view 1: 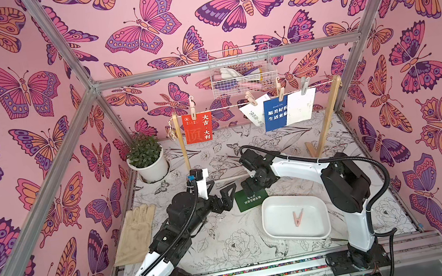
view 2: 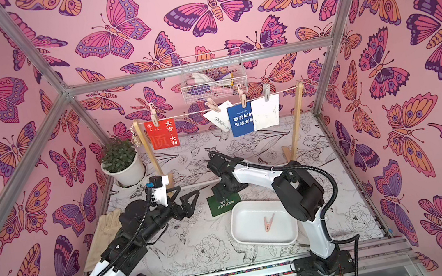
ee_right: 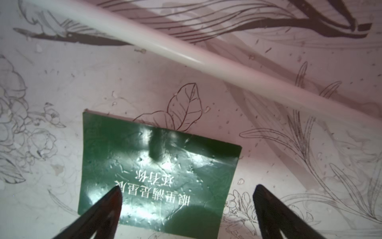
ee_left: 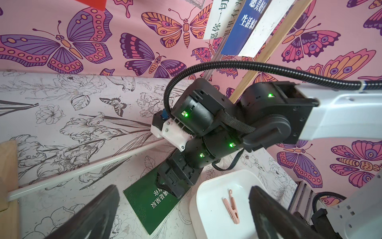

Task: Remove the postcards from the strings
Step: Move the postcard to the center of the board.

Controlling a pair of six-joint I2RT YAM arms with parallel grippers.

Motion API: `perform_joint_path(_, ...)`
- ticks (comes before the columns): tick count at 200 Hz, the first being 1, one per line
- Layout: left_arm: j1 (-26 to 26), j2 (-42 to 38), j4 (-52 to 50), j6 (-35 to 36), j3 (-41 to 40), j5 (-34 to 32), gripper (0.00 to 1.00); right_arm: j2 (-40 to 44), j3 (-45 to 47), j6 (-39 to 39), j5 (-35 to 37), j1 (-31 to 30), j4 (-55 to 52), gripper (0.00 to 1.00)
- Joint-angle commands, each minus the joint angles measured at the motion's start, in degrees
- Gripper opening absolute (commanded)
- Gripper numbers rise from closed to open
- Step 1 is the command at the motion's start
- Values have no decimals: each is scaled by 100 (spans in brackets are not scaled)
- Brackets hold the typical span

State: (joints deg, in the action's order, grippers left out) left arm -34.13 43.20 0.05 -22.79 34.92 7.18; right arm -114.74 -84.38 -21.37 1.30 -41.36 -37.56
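- Green postcard point(view 1: 250, 199) is flat on the worktop point(view 1: 225, 236), off the string point(view 1: 226, 108). Red postcard point(view 1: 197, 127), blue postcard point(view 1: 275, 113) and white postcards point(view 1: 301, 104) hang pegged.
- Right gripper point(ee_right: 187, 187) sits just above the green one, jaws wide, gripping nothing. I'd lift straight up so the card doesn't drag.
- Left gripper point(ee_left: 183, 187) is wide open too, empty.

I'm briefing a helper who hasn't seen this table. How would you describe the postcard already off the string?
Find the white tray near the table's front. Just beyond its far left corner, flat on the flower-patterned tabletop, lies the green card. It alone is dark green and lies down; the red card, blue card and white cards hang pegged on the string.
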Motion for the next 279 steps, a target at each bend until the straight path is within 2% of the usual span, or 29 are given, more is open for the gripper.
perform_joint_path(1, 47, -14, -84, 99, -72, -112, 100, -111, 51, -306, -440, 175, 156, 99)
perform_joint_path(37, 57, 47, -50, 73, -77, -101, 100, -336, 88, -322, -978, 208, 256, 99)
perform_joint_path(102, 72, 48, -47, 81, -83, -138, 100, -504, 220, -430, -1434, 147, 465, 100)
perform_joint_path(201, 73, -196, -20, 44, -152, -171, 100, -326, 249, -578, -1359, -671, 147, 93)
perform_joint_path(279, 70, -754, -155, -34, -222, -349, 100, -141, 669, -1090, -1293, -1441, 447, 92)
